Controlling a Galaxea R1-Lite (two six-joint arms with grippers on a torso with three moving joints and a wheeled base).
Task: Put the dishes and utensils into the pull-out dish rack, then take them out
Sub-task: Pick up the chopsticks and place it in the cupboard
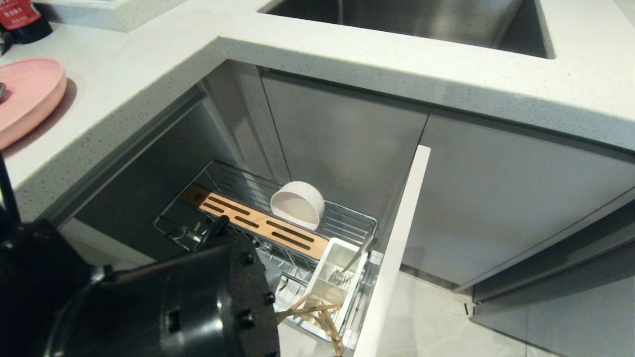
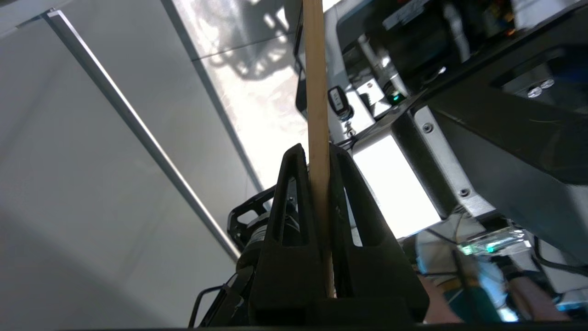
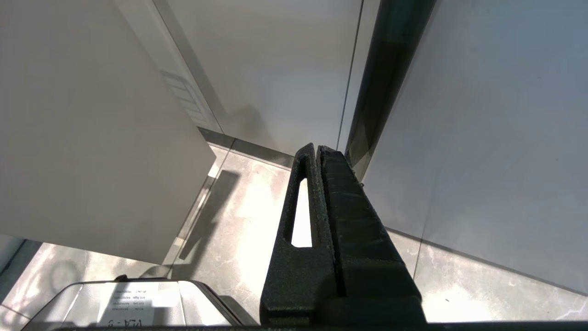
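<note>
The left gripper (image 2: 317,154) has its fingers clamped on one chopstick (image 2: 316,92) (right gripper (image 3: 318,149) hangs pinched together, empty) beside the rack (image 1: 347,225)

**Lighting: bright top, dim cabinet, blown-out floor**

Countertop (image 1: 347,54) evenly lit from above; cabinet recess under it in shadow. My left arm (image 1: 149,307) a dark, out-of-focus mass. Left wrist view: floor (image 2: 257,92) glares, overexposed, chopstick (image 2: 317,115) soft. Right wrist view: floor glare, soft shadows.

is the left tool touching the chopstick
Touching. The left wrist view shows the left tool shut on the chopstick, its fingers pressed against the wood on both sides.
</note>
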